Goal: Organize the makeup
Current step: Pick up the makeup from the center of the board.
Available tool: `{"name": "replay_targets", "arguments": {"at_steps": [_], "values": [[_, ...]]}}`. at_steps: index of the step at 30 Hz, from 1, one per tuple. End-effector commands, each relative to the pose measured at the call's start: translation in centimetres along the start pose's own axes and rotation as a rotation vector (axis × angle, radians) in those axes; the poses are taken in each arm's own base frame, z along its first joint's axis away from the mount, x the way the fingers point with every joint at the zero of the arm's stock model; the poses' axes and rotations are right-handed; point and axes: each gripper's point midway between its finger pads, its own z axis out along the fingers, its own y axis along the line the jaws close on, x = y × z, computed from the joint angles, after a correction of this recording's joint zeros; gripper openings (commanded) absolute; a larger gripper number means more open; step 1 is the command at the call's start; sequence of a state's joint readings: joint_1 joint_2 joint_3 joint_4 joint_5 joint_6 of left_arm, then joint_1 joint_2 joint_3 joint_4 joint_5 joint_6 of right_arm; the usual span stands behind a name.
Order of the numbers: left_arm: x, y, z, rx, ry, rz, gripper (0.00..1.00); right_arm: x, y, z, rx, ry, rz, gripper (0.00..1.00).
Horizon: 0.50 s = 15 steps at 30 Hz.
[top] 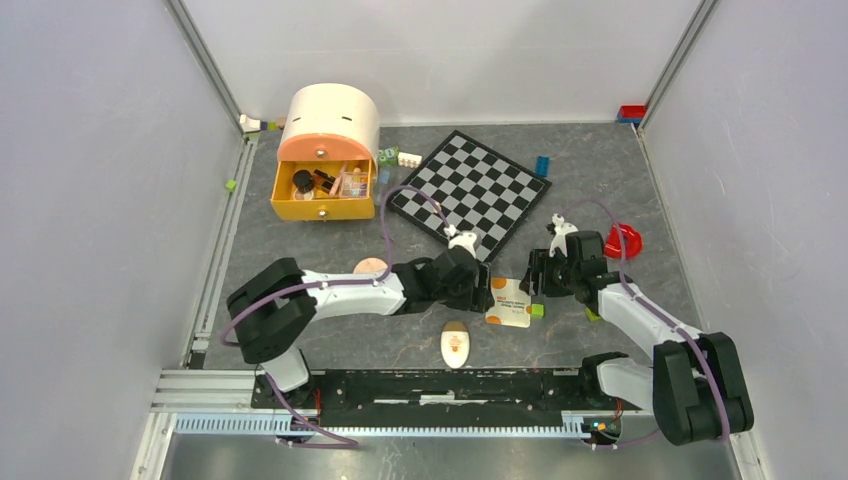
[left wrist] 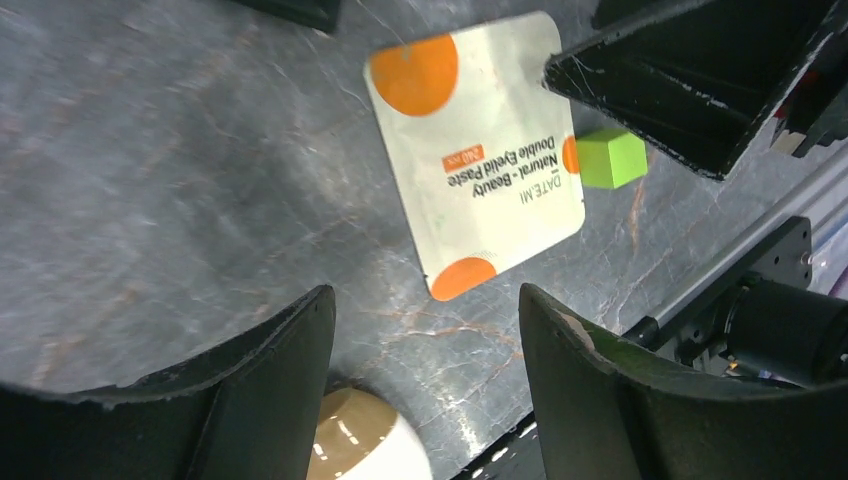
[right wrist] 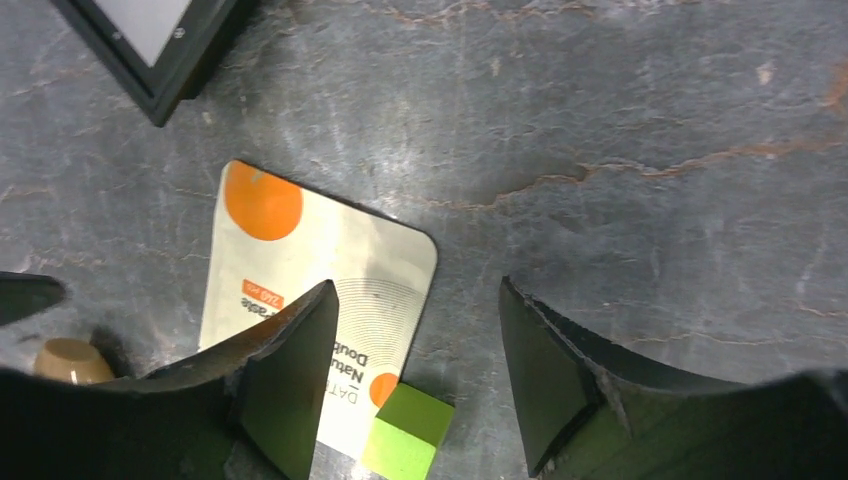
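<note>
While left fingers (left wrist: 270, 380) and right fingers (right wrist: 290, 390) gape empty | yellow drawer (top: 322, 210) holds cosmetics (top: 353, 183).

A robot lab cell. White walls (top: 90, 200) and aluminium struts (top: 207, 60) box in the table (top: 300, 240); a rail (top: 440, 385) at 6 o'clock carries two arms (top: 350, 290).

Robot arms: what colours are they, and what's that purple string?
The left arm and right arm are white tubes with chunky black joints. A thin purple cable loops along each one. The left tool and right tool each have two curved black fingers.
</note>
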State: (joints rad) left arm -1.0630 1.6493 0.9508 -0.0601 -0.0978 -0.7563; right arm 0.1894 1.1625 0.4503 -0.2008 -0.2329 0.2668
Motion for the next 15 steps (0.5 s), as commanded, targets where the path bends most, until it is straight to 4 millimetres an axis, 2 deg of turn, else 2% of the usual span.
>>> {"name": "replay_targets", "arguments": {"at_steps": [1, 7, 15], "values": [[1.1, -2.8, 1.3, 0.081, 0.01, -0.06, 0.74, 4.2, 1.7, -0.1, -0.117, 0.101, 0.057, 0.63], [3.1, -1.9, 2.7, 0.047, 0.053, -0.07, 0.74, 5.4, 2.9, -0.5, -0.19, 0.11, 0.082, 0.47], [5.0, -1.1, 3.7, 0.019, 0.1, -0.068, 0.74, 6.3, 3.7, -0.8, -0.243, 0.112, 0.104, 0.41]]}}
